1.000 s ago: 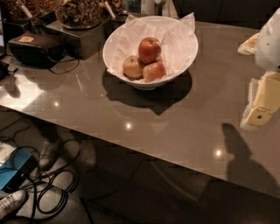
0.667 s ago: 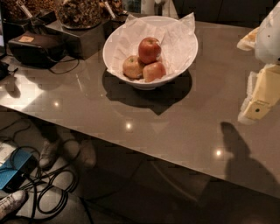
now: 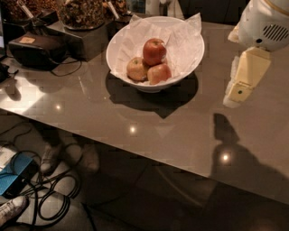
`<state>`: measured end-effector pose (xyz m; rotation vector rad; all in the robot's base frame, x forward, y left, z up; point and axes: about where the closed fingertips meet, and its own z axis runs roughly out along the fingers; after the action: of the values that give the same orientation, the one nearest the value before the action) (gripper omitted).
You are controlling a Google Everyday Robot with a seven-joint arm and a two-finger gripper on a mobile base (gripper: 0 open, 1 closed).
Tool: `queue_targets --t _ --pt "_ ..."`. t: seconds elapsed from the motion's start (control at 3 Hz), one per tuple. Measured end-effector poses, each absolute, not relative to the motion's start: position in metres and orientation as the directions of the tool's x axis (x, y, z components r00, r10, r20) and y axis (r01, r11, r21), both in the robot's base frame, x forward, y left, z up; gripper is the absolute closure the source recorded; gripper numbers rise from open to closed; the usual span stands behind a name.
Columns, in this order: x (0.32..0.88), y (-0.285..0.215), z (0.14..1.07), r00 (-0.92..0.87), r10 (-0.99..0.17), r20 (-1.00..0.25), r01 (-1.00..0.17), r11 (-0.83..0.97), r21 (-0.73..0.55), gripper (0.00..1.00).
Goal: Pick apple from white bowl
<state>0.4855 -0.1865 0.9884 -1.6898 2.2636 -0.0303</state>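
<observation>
The white bowl [image 3: 122, 67], lined with crumpled white paper, sits on the grey-brown table at the back centre. In it the deep red apple [image 3: 154, 51] rests on top, with a pale yellow-tan apple [image 3: 136, 69] at its lower left and an orange-pink apple [image 3: 159, 73] at its lower right. My gripper [image 3: 235, 92] hangs at the right, well to the right of the bowl and above the table, pointing down. It holds nothing that I can see.
Dark containers of brown granola-like food [image 3: 81, 13] stand at the back left, with a black device [image 3: 36, 49] and cable beside them. The table's front edge [image 3: 135, 151] runs diagonally. Cables, a blue box [image 3: 13, 176] and shoes lie on the floor below.
My gripper has shifted slightly left and up, toward the bowl. The bowl and apples have not moved.
</observation>
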Motion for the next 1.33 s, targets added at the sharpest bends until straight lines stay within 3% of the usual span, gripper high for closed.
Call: queue_targets --t 0.33,0.67,1.33 --pt "0.492 -0.182 0.99 -0.263 -0.927 -0.266 -0.926 0.32 -0.201 0.0" --pt "0.538 -0.139 1.006 -0.323 -0.903 -0.284 -0.901 0.385 -0.199 0.0" --pt "0.553 -0.127 1.007 -0.323 -0.89 -0.322 -0.891 0.401 -0.213 0.0"
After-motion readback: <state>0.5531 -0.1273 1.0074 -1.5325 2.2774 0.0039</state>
